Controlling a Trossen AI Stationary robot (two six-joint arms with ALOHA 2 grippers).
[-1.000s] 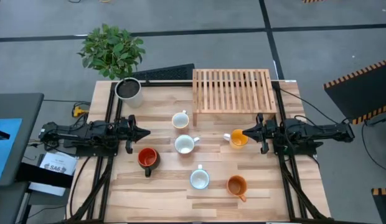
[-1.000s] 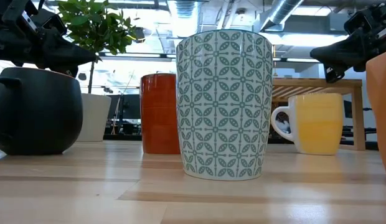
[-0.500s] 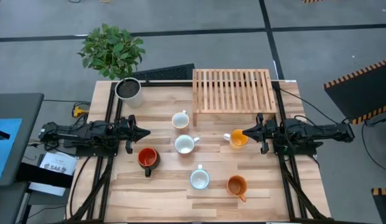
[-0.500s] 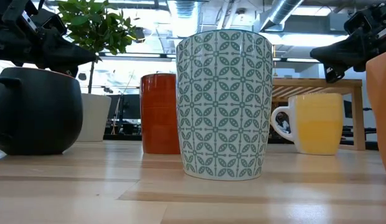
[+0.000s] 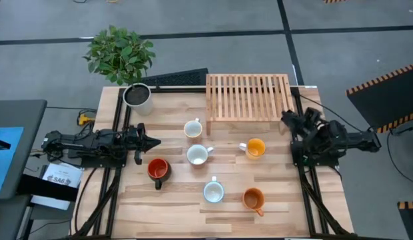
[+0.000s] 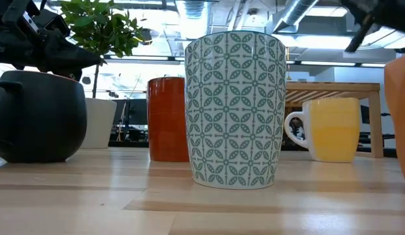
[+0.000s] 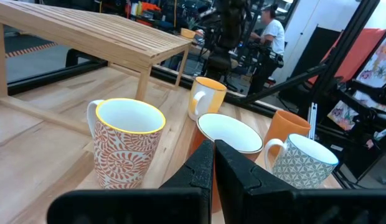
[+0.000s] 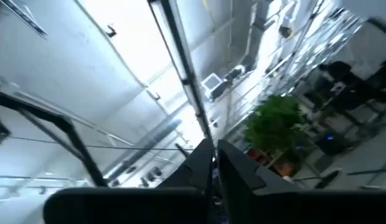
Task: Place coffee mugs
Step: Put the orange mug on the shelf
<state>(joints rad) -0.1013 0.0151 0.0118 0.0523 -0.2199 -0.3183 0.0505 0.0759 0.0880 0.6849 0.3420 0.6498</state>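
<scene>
Hiding behind the light blue mug point(image 6: 236, 108), other mugs; both claws point(image 7: 213, 163) point(image 8: 213, 163) together.

The pale butcher-block wooden table point(image 5: 186, 200) is showing a smooth, lightly satin surface with visible plank seams, and the slatted light-wood rack point(image 5: 248, 97) is looking bare and matt. The teal-patterned white ceramic mug point(image 6: 235, 109) is gleaming with a glossy glaze, as are the yellow-orange glazed mug point(image 6: 330, 128) and the red-orange patterned cream mug point(image 7: 127, 150). The round dark-outside mug point(image 6: 38, 116) is looking matt and faintly grainy. The left gripper point(image 7: 213, 163) is showing dull black plastic-looking fingers
</scene>
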